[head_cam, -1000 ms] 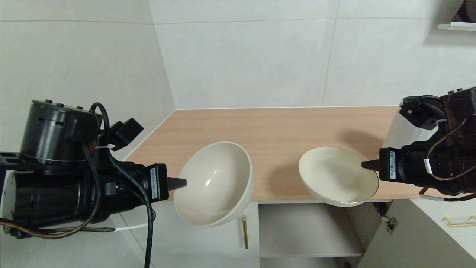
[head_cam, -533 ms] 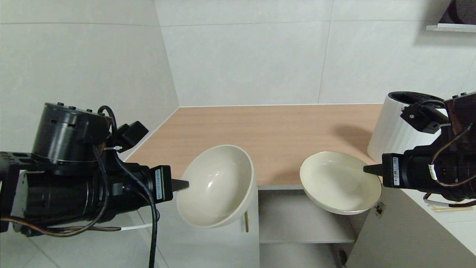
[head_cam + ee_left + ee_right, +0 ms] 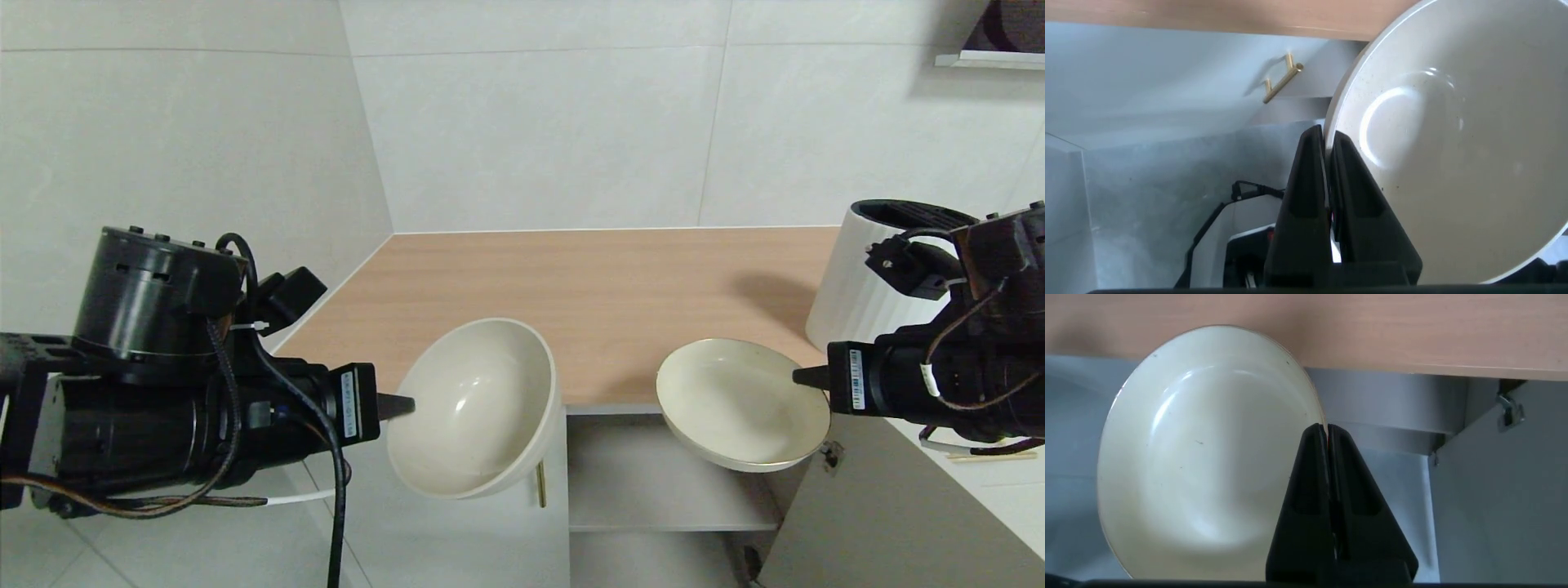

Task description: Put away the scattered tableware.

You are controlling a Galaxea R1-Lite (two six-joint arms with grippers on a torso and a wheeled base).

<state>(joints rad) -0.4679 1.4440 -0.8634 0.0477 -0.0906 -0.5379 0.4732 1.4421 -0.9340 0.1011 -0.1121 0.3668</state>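
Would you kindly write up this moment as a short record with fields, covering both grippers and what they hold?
left gripper: shut on the rim of the deep bowl, which is tilted on edge
right gripper: shut on the rim of the shallow dish, held before the cabinet opening
counter: wooden, behind both; a white ribbed container at its right end
cabinet: open below the counter, its door swung to the right

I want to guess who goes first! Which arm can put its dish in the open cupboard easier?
Probably the right. The right end effector holds the plate in front of the open cupboard shelf. The left end effector holds the bowl before the closed door.
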